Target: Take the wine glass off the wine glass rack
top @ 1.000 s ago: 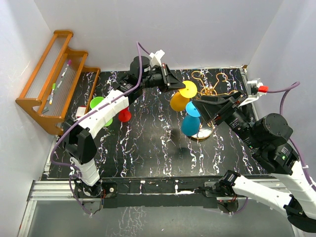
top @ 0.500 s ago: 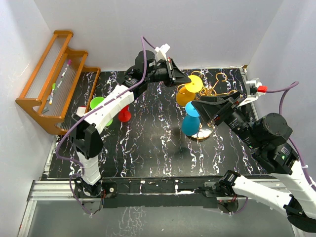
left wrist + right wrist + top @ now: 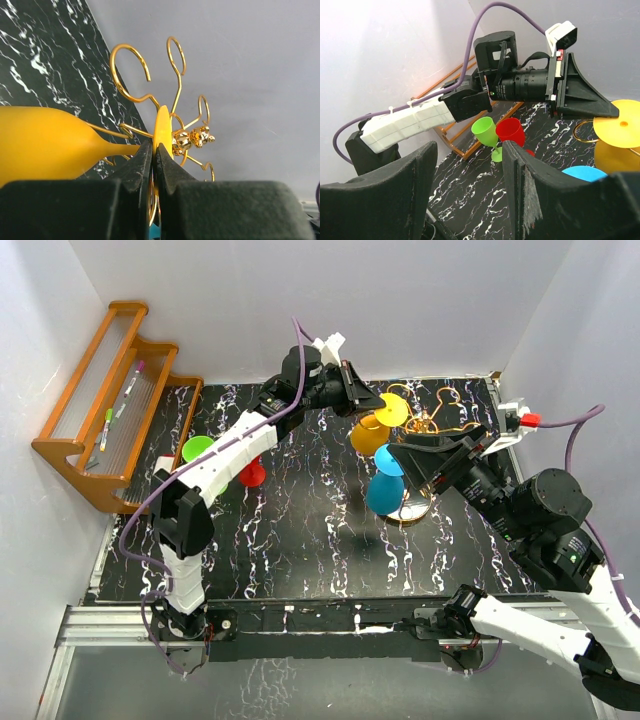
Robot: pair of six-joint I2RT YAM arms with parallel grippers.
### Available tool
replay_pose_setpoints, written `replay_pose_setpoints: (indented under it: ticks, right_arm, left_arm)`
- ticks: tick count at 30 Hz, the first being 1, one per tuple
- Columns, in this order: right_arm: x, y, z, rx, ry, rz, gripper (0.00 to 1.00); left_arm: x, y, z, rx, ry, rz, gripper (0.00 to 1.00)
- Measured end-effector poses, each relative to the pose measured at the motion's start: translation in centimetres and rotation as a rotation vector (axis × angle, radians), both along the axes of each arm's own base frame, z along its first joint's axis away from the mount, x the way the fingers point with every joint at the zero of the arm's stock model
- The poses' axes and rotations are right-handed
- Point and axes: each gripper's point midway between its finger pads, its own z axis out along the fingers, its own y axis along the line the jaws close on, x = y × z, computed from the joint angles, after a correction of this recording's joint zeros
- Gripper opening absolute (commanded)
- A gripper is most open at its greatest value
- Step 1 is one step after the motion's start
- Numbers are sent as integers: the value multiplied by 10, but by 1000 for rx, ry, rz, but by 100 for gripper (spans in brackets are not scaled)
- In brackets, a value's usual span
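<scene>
We pinch the yellow wine glass with our left tool, at the gold rack. Our right tool is partly open.

Wine glass rack: thin gold wire, polished metal, mirror-bright at the centre knobs. Yellow wine glass: opaque plastic, smooth, with a soft satin sheen. Blue glass: same smooth plastic look. Green glass and red glass: plastic, slightly translucent, glossy. Left gripper: black plastic, matt, fine grain. Right gripper: black, matt, rougher ridged texture along the inner edges. Table: black marble-pattern surface with white veins, semi-gloss. Shelf: orange-brown wood, smooth, varnished.
</scene>
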Motion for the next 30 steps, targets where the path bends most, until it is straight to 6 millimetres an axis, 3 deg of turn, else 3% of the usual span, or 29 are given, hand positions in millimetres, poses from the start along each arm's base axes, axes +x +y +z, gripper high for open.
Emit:
replay_pose_setpoints:
  ticks: [7,13,18,21,26,30]
  right_arm:
    - [2,3,-2,-7,5,2,56]
    - [2,4,-3,-9,6,7,56]
    - [2,5,-3,-11,6,11,56]
    - [2,11,-6,-24,11,35,56]
    - [7,39,-14,-84,33,120,57]
    - [4,67,-24,-168,58,242,58]
  left_arm:
    - [18,12,9,31,-81,112,0]
    - [38,32,4,57,-94,214,0]
    - [50,75,-2,120,-115,334,0]
    - [55,110,9,139,-145,408,0]
    - [34,163,52,121,-233,482,0]
    - [-23,182,100,67,-357,424,0]
